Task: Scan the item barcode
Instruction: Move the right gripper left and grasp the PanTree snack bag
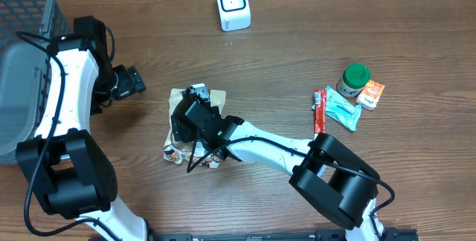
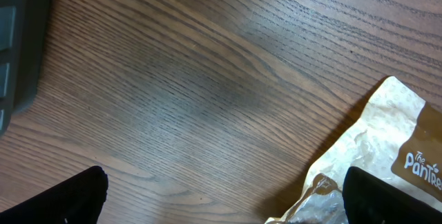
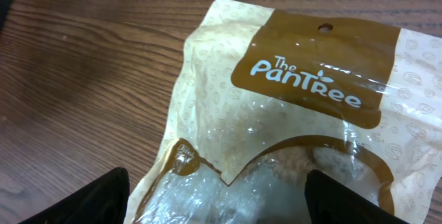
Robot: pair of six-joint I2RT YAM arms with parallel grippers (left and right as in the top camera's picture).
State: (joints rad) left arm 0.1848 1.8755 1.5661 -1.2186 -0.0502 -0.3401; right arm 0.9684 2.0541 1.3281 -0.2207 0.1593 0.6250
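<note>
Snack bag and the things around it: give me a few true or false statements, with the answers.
1. The snack bag lies on the table beneath the right hand. True.
2. The left hand grips the snack bag. False: it is open and empty, over bare wood beside the bag.
3. The white scanner stands apart from the bag, touching nothing. True.
4. The green-lidded jar sits in the basket. False: it stands on the table next to the small packets.
</note>
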